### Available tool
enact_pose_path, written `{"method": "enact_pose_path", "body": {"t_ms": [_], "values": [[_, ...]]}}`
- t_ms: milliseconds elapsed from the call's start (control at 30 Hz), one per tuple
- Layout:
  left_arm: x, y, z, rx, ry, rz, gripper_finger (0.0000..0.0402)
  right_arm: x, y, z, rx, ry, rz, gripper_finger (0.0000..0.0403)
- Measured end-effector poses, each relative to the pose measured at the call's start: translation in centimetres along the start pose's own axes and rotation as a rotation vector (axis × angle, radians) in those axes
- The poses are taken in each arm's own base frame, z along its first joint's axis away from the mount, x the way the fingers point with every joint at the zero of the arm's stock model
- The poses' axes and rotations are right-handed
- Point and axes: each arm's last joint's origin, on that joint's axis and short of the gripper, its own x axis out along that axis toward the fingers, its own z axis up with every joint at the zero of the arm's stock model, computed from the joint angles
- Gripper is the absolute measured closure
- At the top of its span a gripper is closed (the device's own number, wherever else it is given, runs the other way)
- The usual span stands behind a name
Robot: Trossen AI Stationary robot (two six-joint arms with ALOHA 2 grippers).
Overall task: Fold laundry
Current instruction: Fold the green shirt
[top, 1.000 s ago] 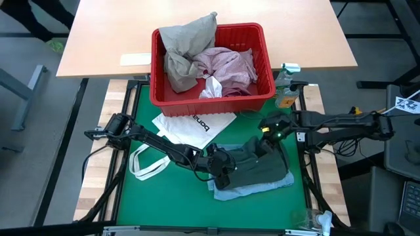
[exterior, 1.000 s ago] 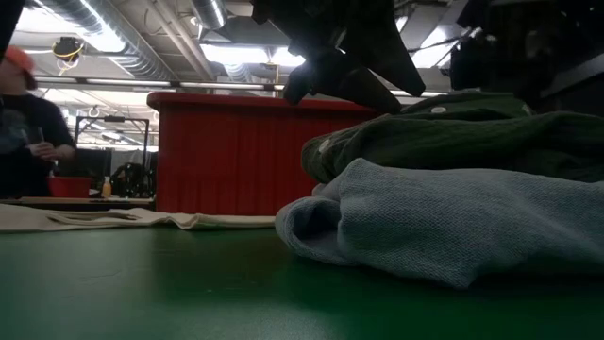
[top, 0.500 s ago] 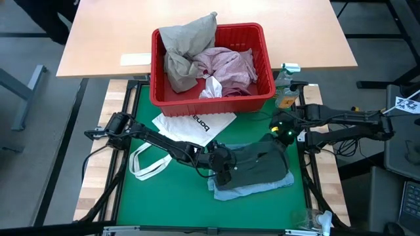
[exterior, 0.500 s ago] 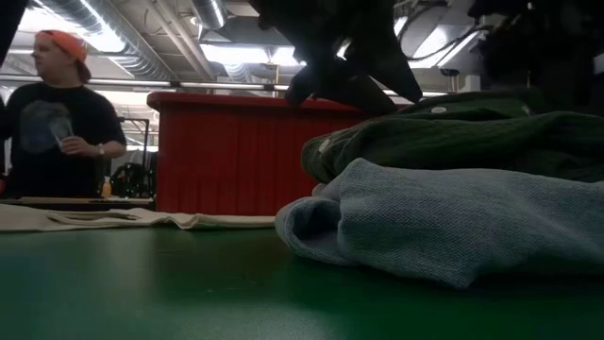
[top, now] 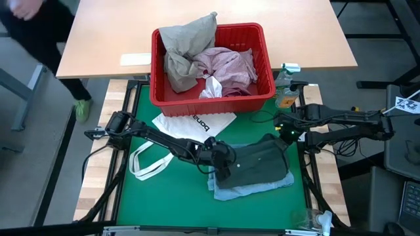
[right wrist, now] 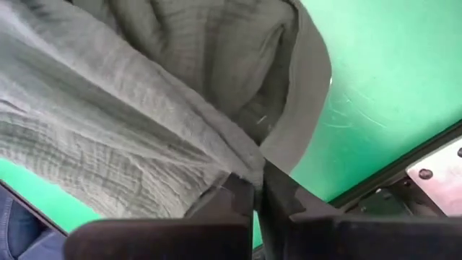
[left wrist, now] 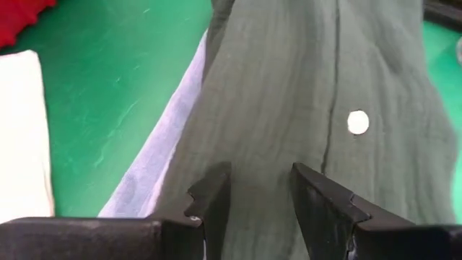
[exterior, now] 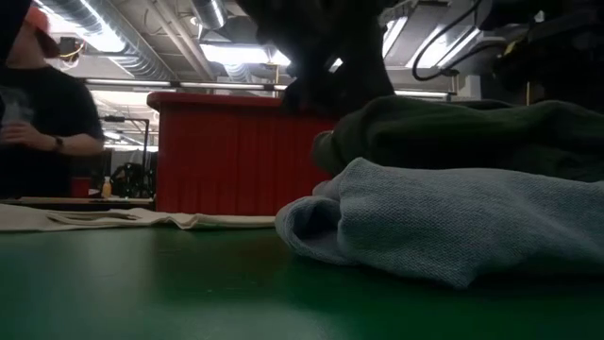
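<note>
I see R gripper (right wrist: 253, 189) pinched tight on far-right edge of dark grey-green garment (top: 259, 164), which lies atop light blue piece (top: 252, 190) on green mat (top: 164, 203). L gripper (left wrist: 258, 189) partly open, jaws hovering above garment's left part.

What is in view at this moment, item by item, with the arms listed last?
Dark grey-green garment: one, on the green mat, atop the light blue one.
Light blue garment: one, lowest in the pile.
Red basket: one, at the mat's far edge.
Beige-khaki garment: one, in the basket.
Mottled pink garment: one, in the basket.
White piece: one, in the basket.
White tote bag: one, flat on the mat.
Person: one, beyond the table.
Left gripper: open over the grey-green garment.
Right gripper: shut on the grey-green garment's edge.
</note>
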Motion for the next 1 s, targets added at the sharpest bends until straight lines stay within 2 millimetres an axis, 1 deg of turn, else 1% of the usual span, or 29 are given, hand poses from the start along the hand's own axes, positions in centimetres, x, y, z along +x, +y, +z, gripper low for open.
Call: {"method": "enact_pose_path", "body": {"t_ms": [200,400,500,700,767,900,1000], "values": [[-0.1,0.6,-0.9,0.038,0.087,0.054,0.0262,0.0,0.1,0.1,-0.002,-0.003,0.004,0.0398],[-0.4,0.3,-1.6,0.063,0.128,0.071,0.0262,0.0,0.1,0.1,-0.005,-0.008,0.005,0.0394],[-0.4,0.3,-1.6,0.064,0.128,0.071,0.0262,0.0,0.1,0.1,-0.006,-0.008,0.004,0.0372],[-0.4,0.3,-1.6,0.064,0.129,0.071,0.0262,0.0,0.0,0.2,-0.022,-0.023,-0.018,0.0296],[-0.4,0.3,-1.6,0.065,0.129,0.07,0.0262,0.0,-0.1,0.1,-0.017,-0.028,-0.035,0.0277],[-0.7,0.3,-1.4,0.068,0.124,0.066,0.0262,0.0,-0.2,-0.1,-0.009,0.003,-0.04,0.0262],[-1.6,0.3,-0.7,0.059,0.098,0.052,0.0262,0.0,0.0,-0.2,0.005,0.05,0.025,0.0261]]}}
